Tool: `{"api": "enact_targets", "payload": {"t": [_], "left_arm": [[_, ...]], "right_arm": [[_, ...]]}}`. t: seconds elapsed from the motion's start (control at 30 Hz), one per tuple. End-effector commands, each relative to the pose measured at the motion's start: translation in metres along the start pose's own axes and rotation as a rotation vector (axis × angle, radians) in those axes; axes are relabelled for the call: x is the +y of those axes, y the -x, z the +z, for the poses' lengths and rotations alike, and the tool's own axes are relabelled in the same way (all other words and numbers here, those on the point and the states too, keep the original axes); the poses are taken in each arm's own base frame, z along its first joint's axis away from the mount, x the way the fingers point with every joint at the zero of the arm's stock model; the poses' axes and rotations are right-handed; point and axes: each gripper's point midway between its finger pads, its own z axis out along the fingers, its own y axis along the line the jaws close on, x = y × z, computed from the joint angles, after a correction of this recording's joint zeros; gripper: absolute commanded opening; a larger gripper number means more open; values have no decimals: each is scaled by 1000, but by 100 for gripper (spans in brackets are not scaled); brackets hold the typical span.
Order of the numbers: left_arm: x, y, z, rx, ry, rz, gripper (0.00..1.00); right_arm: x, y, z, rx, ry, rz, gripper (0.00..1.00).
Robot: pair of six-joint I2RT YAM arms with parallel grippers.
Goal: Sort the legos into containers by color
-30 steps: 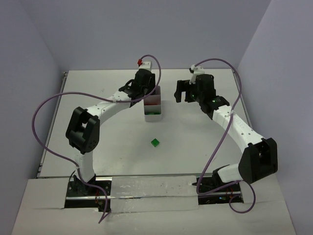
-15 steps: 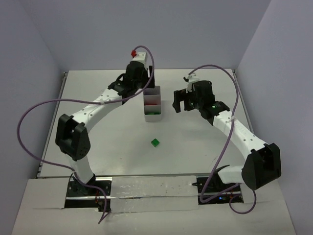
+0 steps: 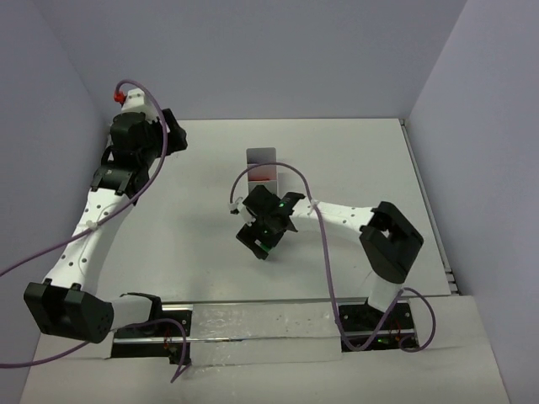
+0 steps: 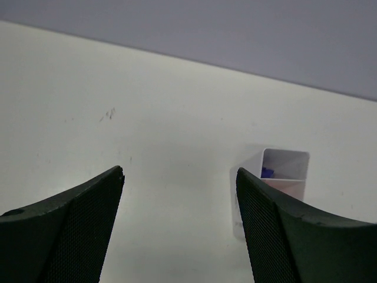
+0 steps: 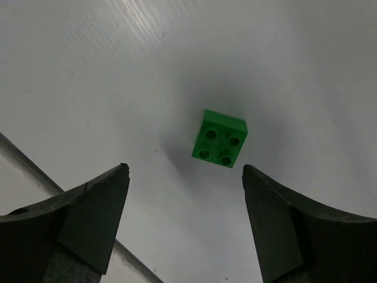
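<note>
A green lego [image 5: 220, 138] lies studs-up on the white table, just beyond the tips of my right gripper [image 5: 185, 169]. That gripper is open and holds nothing. From above, the right gripper [image 3: 261, 238] hangs over the table's middle, in front of the containers [image 3: 263, 160]. This white tray has red showing in one compartment, and its near end is hidden behind the right arm. My left gripper [image 3: 173, 139] is at the far left, open and empty [image 4: 179, 173]. In its view the containers [image 4: 284, 158] stand to the right, with a blue lego [image 4: 267, 173] in the end compartment.
The right arm's purple cable [image 3: 290, 172] arcs over the tray. Grey walls close the table at the back and on both sides. A shiny strip [image 3: 261, 324] runs along the near edge between the arm bases.
The left arm swung away from the tray to the far left and its jaws opened. The right arm came from beside the tray down over the green lego, jaws slightly narrower.
</note>
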Motion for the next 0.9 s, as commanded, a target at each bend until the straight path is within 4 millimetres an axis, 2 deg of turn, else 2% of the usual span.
{"api": "enact_targets", "payload": {"t": [0.0, 0.47, 0.6, 0.73, 0.8, 0.87], "left_arm": [[11, -11, -9, 27, -1, -18, 84], [8, -19, -6, 53, -22, -40, 83], [8, -19, -5, 53, -23, -42, 83], [8, -21, -5, 56, -23, -39, 83], [9, -22, -4, 58, -21, -36, 83], [9, -22, -4, 59, -21, -35, 83]], "right_arm": [[-2, -10, 0, 113, -42, 15, 80], [-14, -7, 27, 193, -78, 47, 74], [-18, -10, 37, 213, -78, 55, 70], [-23, -13, 43, 225, -59, 85, 55], [-22, -8, 39, 204, -50, 88, 33], [-21, -2, 32, 174, -44, 84, 22]]}}
